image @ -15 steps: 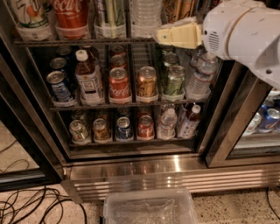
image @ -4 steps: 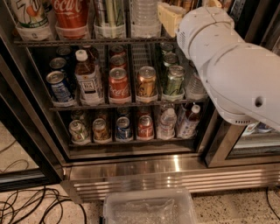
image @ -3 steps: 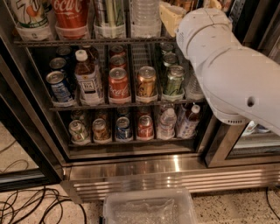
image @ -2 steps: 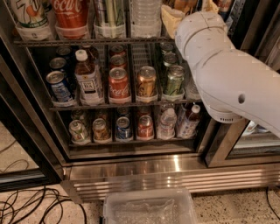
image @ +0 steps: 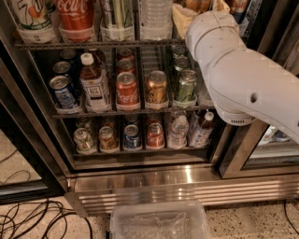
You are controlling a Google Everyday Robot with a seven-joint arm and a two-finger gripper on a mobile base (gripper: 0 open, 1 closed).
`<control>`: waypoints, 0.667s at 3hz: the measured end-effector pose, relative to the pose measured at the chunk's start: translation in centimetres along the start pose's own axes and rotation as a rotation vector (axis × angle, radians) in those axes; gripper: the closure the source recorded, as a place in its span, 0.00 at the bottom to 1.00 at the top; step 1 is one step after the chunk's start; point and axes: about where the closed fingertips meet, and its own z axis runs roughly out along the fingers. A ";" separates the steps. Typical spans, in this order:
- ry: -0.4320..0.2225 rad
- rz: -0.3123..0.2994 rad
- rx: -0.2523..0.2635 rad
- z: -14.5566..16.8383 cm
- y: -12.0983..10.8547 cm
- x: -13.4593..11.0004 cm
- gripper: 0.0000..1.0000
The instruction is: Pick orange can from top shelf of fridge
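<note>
The fridge [image: 187,183] stands open in front of me, with wire racks of drinks. The top shelf [image: 93,45] runs along the top of the view, its drinks standing in clear cup holders. My gripper [image: 198,8] is at the right end of that shelf, at the top edge of the view, and my white arm [image: 243,74] reaches up to it from the right. A bit of the shiny orange can [image: 195,3] shows at the gripper. My wrist hides most of it.
The top shelf also holds a white can [image: 32,14], a red cola can [image: 74,14], a striped can [image: 117,14] and a clear bottle [image: 153,16]. A shorter orange can [image: 156,86] stands beside a cola can [image: 127,88] one rack down. A plastic bin [image: 159,221] and cables [image: 28,219] lie on the floor.
My arm has moved in at the right end of the top shelf. Over the last second it crept slightly further in.
</note>
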 end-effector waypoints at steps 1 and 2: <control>0.002 0.012 -0.006 0.7 0.1 0.4 0.37; -0.001 0.022 -0.020 1.7 0.4 0.6 0.38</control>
